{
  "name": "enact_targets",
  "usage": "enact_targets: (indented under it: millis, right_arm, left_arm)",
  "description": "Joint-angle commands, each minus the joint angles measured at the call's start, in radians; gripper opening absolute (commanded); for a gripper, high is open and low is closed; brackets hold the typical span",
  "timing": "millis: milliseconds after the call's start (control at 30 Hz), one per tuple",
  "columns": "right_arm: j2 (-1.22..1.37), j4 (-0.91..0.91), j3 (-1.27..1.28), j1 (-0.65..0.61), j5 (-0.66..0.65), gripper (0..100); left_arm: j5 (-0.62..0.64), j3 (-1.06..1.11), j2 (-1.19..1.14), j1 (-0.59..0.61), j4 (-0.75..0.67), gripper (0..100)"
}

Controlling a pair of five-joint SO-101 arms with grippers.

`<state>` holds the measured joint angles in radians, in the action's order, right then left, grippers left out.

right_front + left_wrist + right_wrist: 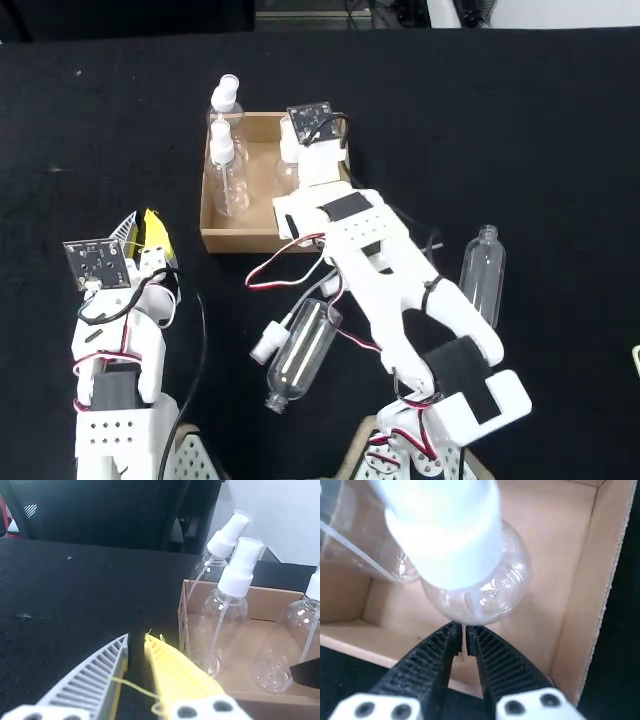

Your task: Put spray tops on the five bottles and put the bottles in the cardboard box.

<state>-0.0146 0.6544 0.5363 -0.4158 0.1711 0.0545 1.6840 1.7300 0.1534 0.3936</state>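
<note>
The black cloth-covered bench (pixel 520 120) carries an open brown cardboard box (pixel 240 240) at far centre. The right arm reaches over it, its black right claw (pixel 463 632) pinched almost together on nothing, just near of a clear capped bottle (pixel 475 585) standing inside. Two more spray-topped bottles (pixel 228 175) stand upright along the box's left wall, likely to leave room. The grey-and-yellow left claw (pixel 136 642) sits closed and empty, left of the box. Outside, a lying uncapped bottle (pixel 300 350) has a loose white spray top (pixel 267 346) seemingly touching it; another bare bottle (pixel 482 270) lies right.

Bright even light; black table (pixel 520 120) dark; glare streaks on bottle (pixel 300 350); spray top (pixel 440 530) washed out.
</note>
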Motion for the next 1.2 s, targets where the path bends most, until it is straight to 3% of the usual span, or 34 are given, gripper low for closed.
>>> enact_targets:
  millis: [0,1167]
  right_arm:
    - [-0.001,-0.043,-0.061,0.031,0.0,1.1]
    - [-0.01,0.006,-0.053,0.023,0.005,1.1]
  left_arm:
    - [-0.006,0.021,-0.005,0.007,-0.021,5]
    - [-0.006,0.021,-0.005,0.008,-0.021,5]
